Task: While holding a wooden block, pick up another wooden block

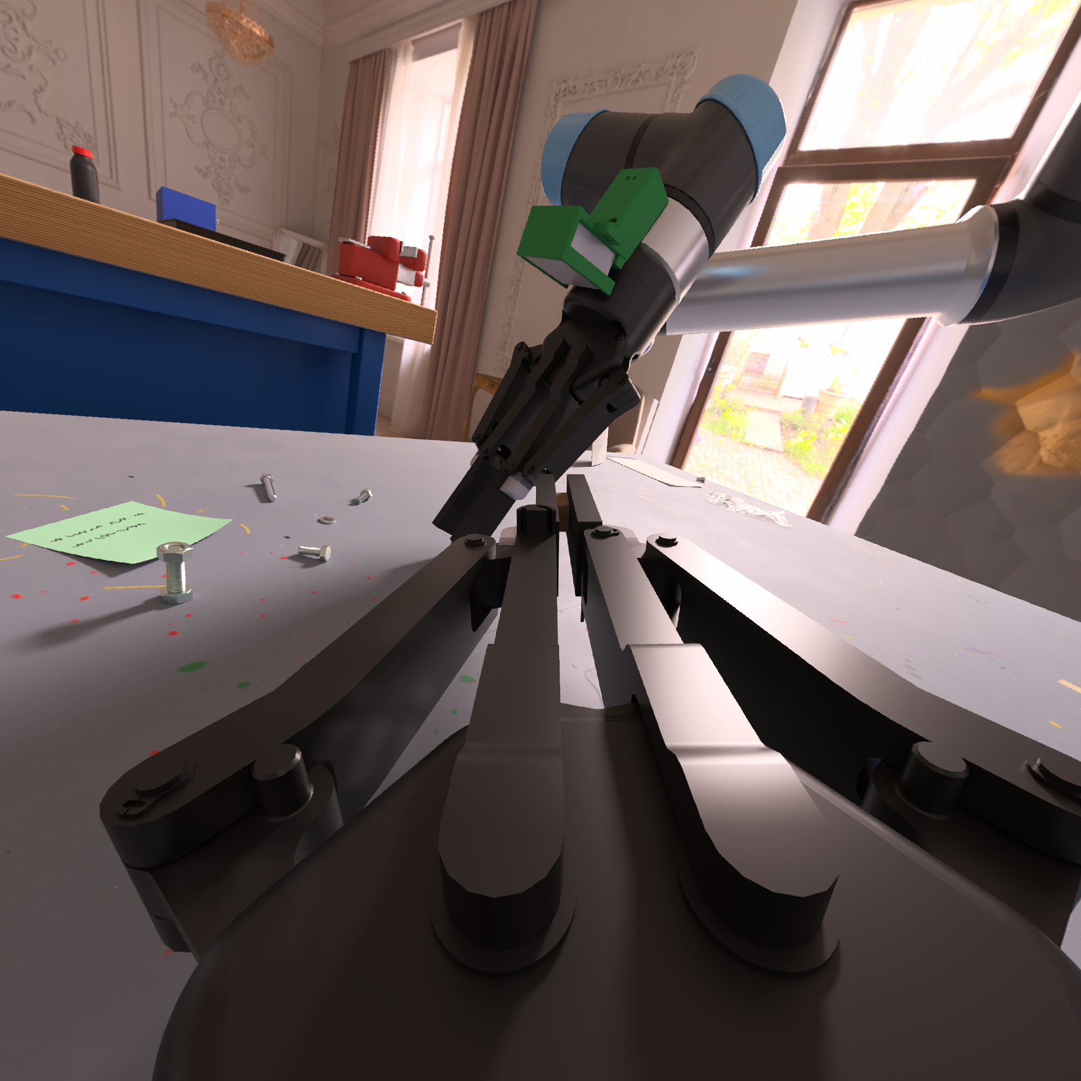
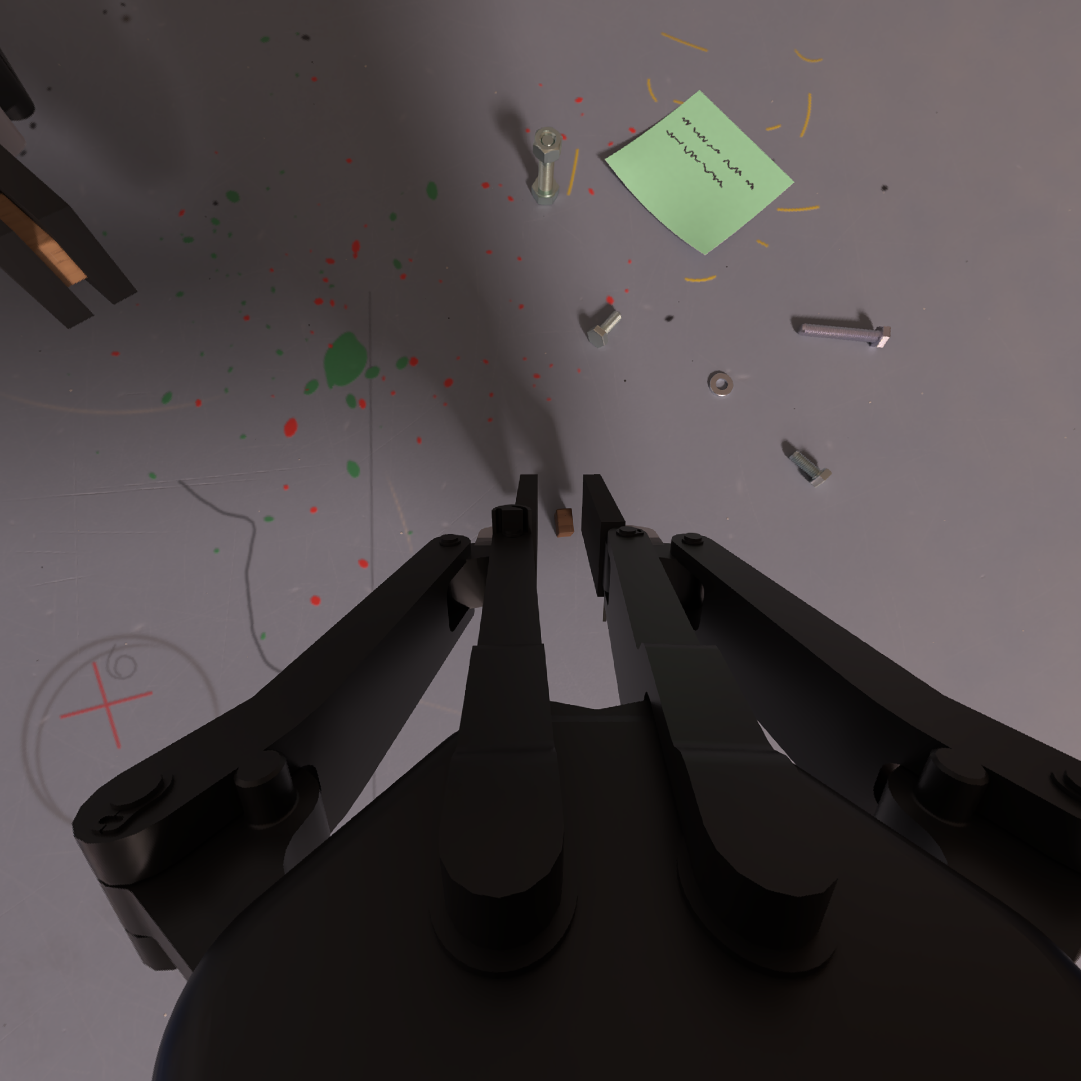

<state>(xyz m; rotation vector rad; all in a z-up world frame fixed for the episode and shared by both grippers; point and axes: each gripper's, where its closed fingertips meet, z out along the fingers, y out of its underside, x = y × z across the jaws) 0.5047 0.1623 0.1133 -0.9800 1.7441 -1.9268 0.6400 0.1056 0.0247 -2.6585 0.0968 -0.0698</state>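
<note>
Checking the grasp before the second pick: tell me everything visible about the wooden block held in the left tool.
The wooden block is light tan with fine grain and a paler end face. It is clamped between the two dark fingers of the left tool, ending just short of their tips. Only those fingers touch it. The left wrist view shows just a brown sliver.

Free room and obstacles. Right wrist view: the grey paint-speckled counter (image 2: 175, 526) lies open from 6 to 11 o'clock. At 10 o'clock the left hand (image 2: 82, 292), clamped on a light wooden block (image 2: 41, 245), blocks the corner. From 12 to 3 o'clock stand an upright steel bolt (image 2: 547, 167), a green paper note (image 2: 699, 172) and a long lying steel bolt (image 2: 842, 333).
</note>
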